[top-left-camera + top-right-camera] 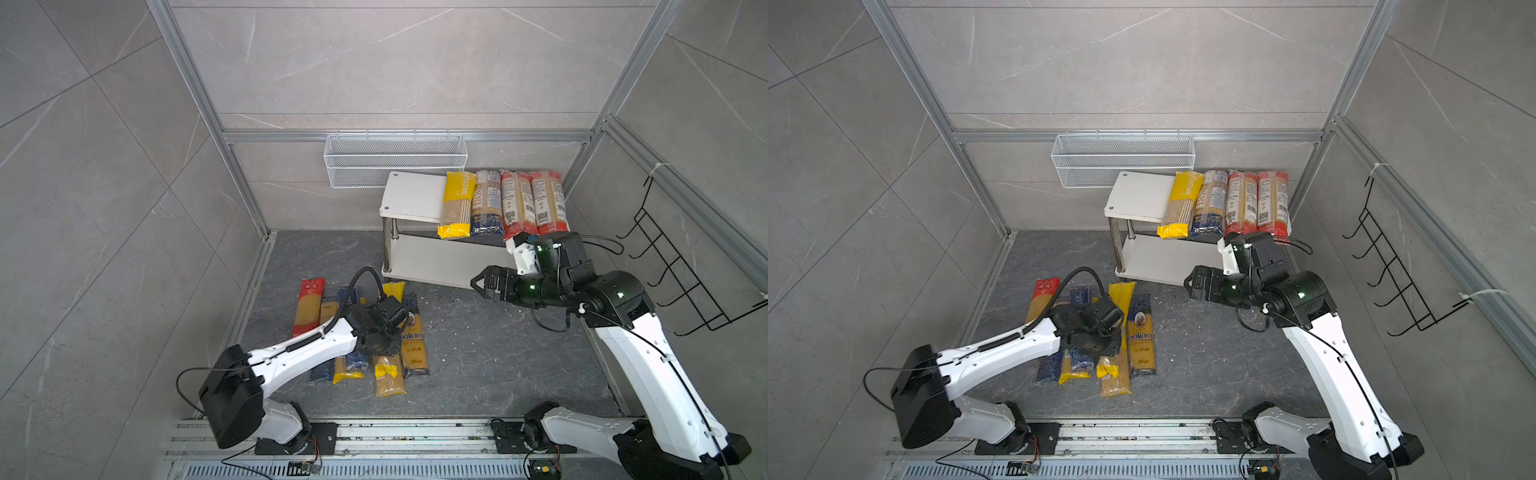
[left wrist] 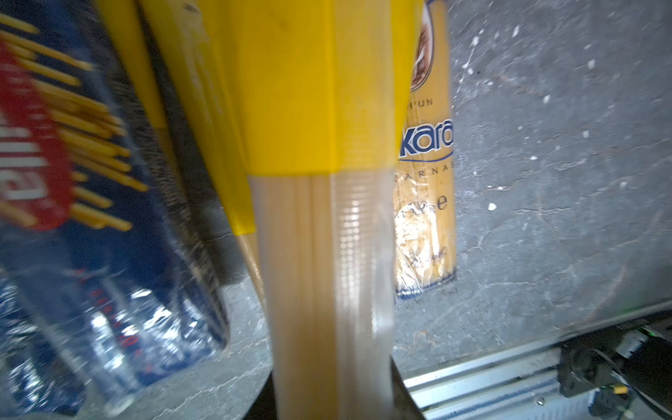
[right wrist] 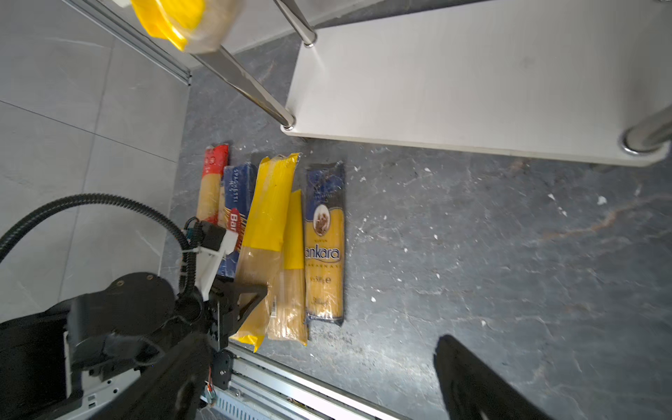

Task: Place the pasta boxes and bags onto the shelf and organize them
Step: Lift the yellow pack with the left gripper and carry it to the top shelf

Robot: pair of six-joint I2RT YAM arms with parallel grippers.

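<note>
Four packs (image 1: 484,199) lie side by side on the shelf (image 1: 409,195) top, crowded to its right end, which leaves the bare left part free for more. About seven others lie in a row on the floor (image 1: 498,353). My left gripper (image 3: 251,294) is clamped shut on a yellow-ended bag (image 2: 320,218), toward its near end. My right gripper (image 1: 478,284) hangs wide open and empty beside the lower board.

L pincer (image 3: 259,296) clamped low, R pincer (image 1: 478,285) wide
</note>
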